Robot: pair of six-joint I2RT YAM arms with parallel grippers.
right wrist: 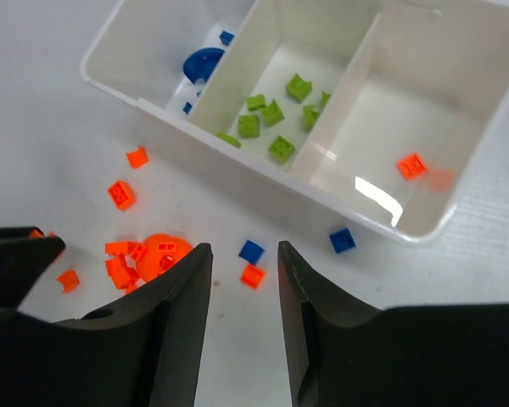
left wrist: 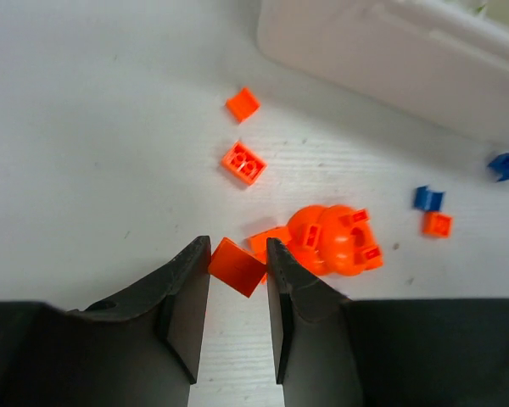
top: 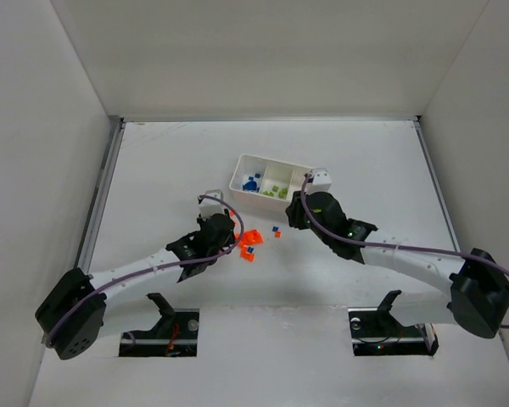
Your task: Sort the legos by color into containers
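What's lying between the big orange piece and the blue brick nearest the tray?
A small blue brick and a small orange brick lie between the big orange piece and the lone blue brick, shown in the left wrist view.

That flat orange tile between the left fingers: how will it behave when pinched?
The orange tile looks rigid and light, so it probably won't bend. It sits cornerwise between the fingers of the left gripper, so it may twist or pop out.
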